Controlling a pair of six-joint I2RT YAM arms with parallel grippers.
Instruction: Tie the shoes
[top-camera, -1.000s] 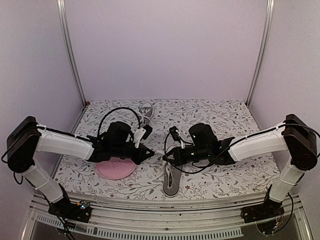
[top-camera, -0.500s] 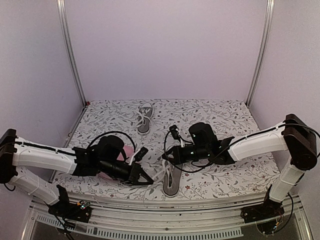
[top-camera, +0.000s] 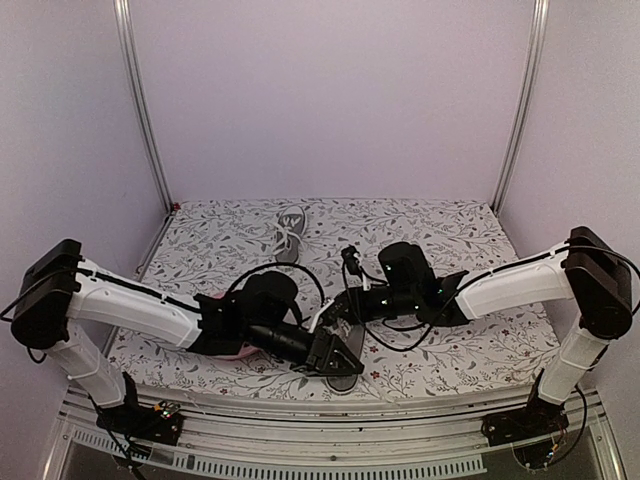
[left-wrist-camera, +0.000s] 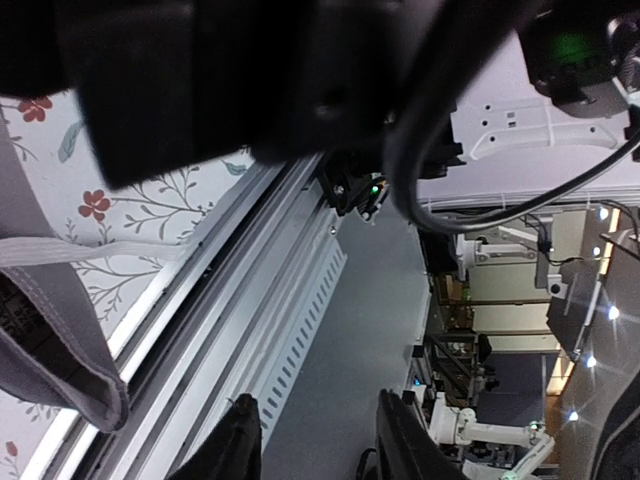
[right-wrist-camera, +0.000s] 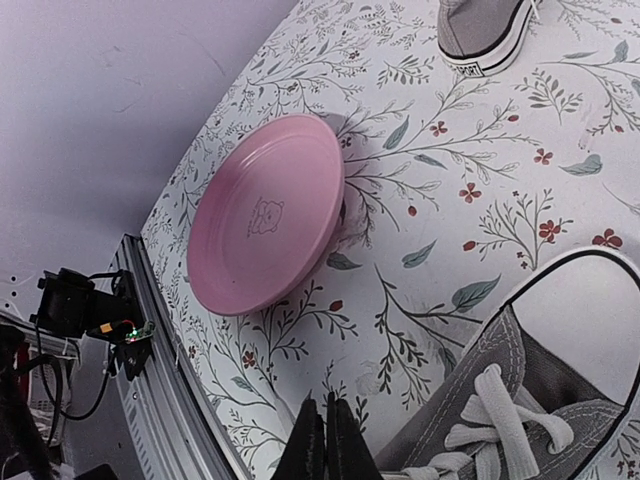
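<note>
Two grey shoes with white laces lie on the flowered table. The far shoe (top-camera: 289, 233) is at the back; its grey heel shows in the right wrist view. The near shoe (top-camera: 343, 381) lies by the front edge with loose laces (right-wrist-camera: 500, 415). My left gripper (top-camera: 343, 356) hangs over its heel end, open with nothing between the fingers (left-wrist-camera: 236, 443); grey heel canvas (left-wrist-camera: 55, 345) shows beside it. My right gripper (right-wrist-camera: 322, 442) is shut, at the same shoe's laces; I cannot make out whether a lace is pinched.
A round pink plate (right-wrist-camera: 265, 215) lies left of the near shoe, mostly hidden under my left arm in the top view. The table's front rail (left-wrist-camera: 250, 270) runs just below the left gripper. Metal posts (top-camera: 140, 110) stand at the back corners.
My left arm swung from above the plate down to the front edge, then right onto the near shoe, and its jaws opened. The right gripper hardly moved.
</note>
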